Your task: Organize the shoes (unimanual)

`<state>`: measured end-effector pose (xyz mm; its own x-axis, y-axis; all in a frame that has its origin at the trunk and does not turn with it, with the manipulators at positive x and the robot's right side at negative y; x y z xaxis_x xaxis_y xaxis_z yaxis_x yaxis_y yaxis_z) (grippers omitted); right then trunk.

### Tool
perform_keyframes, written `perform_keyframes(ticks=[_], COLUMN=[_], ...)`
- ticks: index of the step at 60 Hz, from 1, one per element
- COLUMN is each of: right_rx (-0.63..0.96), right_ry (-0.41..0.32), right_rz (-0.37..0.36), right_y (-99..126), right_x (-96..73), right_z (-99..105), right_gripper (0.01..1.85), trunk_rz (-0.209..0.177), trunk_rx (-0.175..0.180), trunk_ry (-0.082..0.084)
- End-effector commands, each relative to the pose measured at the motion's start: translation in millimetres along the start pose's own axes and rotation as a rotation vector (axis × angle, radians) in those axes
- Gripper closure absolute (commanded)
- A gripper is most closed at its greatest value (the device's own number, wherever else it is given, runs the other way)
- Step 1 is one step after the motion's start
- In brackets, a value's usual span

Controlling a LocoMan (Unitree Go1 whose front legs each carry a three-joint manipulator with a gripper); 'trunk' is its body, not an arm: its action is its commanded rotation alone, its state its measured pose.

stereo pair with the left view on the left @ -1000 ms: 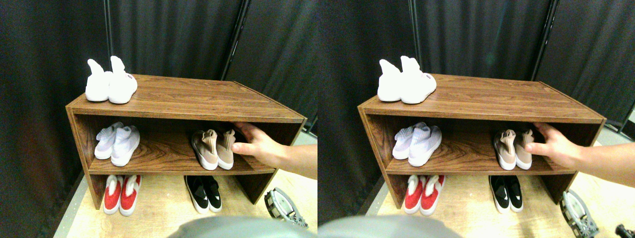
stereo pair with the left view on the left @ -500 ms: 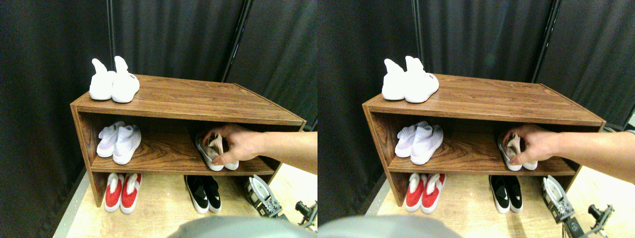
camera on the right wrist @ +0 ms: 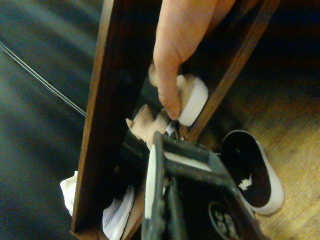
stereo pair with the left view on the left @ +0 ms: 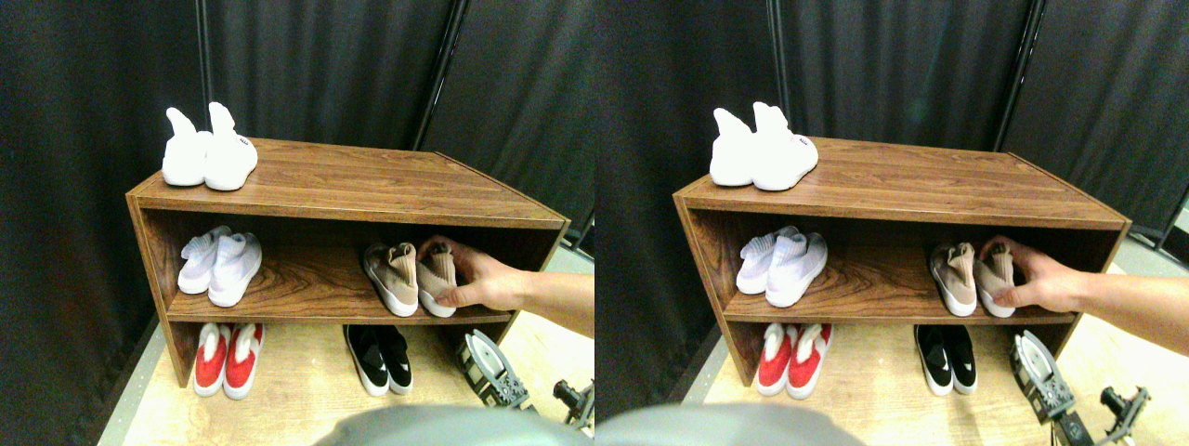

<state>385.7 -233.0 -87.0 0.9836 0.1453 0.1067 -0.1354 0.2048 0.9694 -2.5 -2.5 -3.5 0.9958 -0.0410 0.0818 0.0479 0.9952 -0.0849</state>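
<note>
Wooden shoe rack (stereo pair with the left view on the left: 334, 190), two tiers plus top, serves as landmark.

Middle shelf of the rack, right end: beige-tan pair (stereo pair with the left view on the left: 409, 277), white soles, toes toward the front edge. A person's hand (stereo pair with the left view on the left: 483, 279) reaches in from the right and grips the outer shoe of this pair, thumb on the sole, fingers over the cuff; likely setting or straightening it for the robot's next attempt.

Under the rack, on the floor, right of centre: black pair (stereo pair with the left view on the left: 381, 360), side by side, toes outward. Red-and-white pair (stereo pair with the left view on the left: 226, 360) on the floor under the left end. Pale white pair (stereo pair with the left view on the left: 220, 268) at the left of the middle shelf. High-cuff white pair (stereo pair with the left view on the left: 208, 154) on the rack top, left corner.

Right gripper (stereo pair with the left view on the left: 497, 370) hovers in front of the rack's right end, clear of the hand, apparently waiting. Jaws: cannot tell whether apart or together. Nothing visibly held.
</note>
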Motion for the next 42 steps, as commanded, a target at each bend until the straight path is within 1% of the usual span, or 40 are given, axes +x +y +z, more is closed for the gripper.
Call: perform_keyframes(ticks=[1, 3, 5, 16, 18, 24, 25, 28, 32, 35, 39, 42], right_rx=[-0.033, -0.038, -0.046, -0.075, -0.093, -0.118, -0.097, -0.11, -0.112, -0.103, -0.109, -0.13], right_ry=[-0.005, 0.003, -0.007, 0.004, 0.02, 0.008, -0.007, 0.006, -0.011, 0.009, -0.021, -0.026], right_rz=[0.061, 0.062, 0.058, 0.072, 0.09, 0.087, 0.077, 0.088, 0.078, 0.105, 0.102, 0.103], right_y=[13.7, 14.7, 15.7, 19.6, 20.7, 20.6, 20.4, 20.3, 21.8, 23.3, 25.2, 25.9], right_x=[-4.7, -6.6, -8.6, -15.3, -16.3, -16.8, -17.1, -17.3, -21.1, -24.3, -27.3, -27.8], right_z=[-2.1, -2.1, -2.4, -2.8, -2.5, -0.5, -0.1, 0.2, 0.3, 0.7, 0.5, 2.1], right_gripper=[1.8, 1.8, 1.8, 1.8, 1.8, 1.8, 1.8, 1.8, 1.8, 1.8, 1.8, 1.8], trunk_rz=[0.003, 0.003, 0.003, 0.002, 0.002, 0.002, 0.0, 0.0, 0.0, -0.001, -0.004, -0.004], trunk_rx=[-0.011, -0.011, -0.011, -0.012, -0.012, -0.012, -0.009, -0.009, -0.009, -0.007, -0.005, -0.005], trunk_ry=[0.021, 0.021, 0.021, 0.021, 0.021, 0.021, 0.025, 0.025, 0.025, 0.028, 0.028, 0.028])
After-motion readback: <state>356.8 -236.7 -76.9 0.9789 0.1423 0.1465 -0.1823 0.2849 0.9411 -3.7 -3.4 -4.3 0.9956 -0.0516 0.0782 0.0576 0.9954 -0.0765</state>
